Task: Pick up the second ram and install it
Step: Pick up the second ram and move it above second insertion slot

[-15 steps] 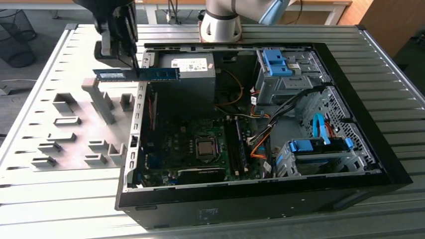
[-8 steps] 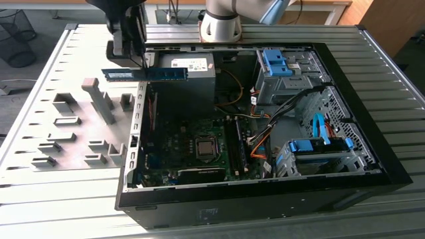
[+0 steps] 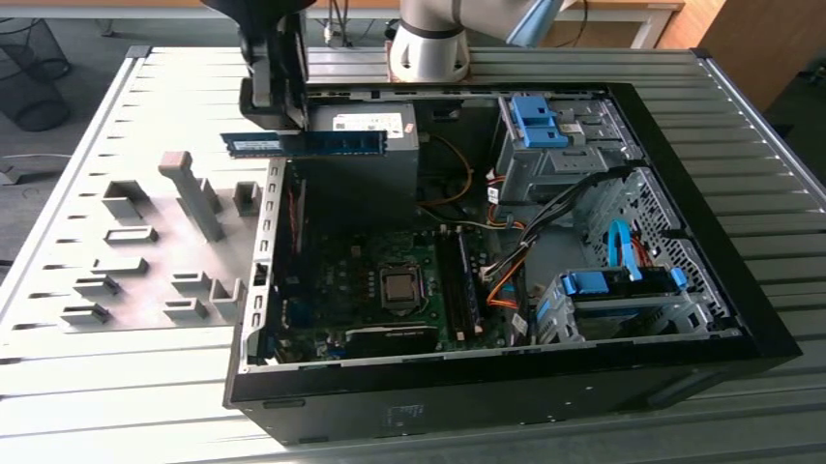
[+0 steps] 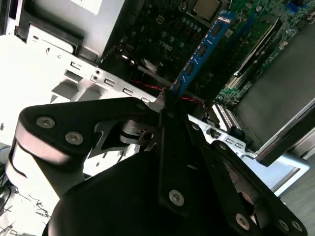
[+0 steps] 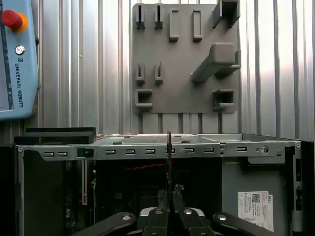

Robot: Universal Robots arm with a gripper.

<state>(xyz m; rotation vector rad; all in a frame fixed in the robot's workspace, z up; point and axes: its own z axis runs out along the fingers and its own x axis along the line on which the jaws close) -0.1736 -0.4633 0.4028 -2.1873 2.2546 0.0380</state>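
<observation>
Now the gripper (image 3: 286, 130) is closed on the second ram (image 3: 342, 143), pinching it near the middle between its two fingers. In the exterior view the blue stick lies level in the air, above the rim of the open computer case (image 3: 722, 290), at about 11 o'clock from the processor (image 3: 400, 285). One end reaches over the power supply (image 3: 368, 121). The ram is well above the motherboard (image 3: 348, 280) and does not touch it.

In the second wrist view the ram (image 4: 202, 49) points away from the gripper (image 4: 166, 104), over the board. In the first wrist view it is seen edge-on as a thin dark line (image 5: 169, 157) rising from the closed fingers (image 5: 162, 216).

A grey fixture plate (image 3: 77, 242) lies on the table at 9 o'clock from the case.
</observation>
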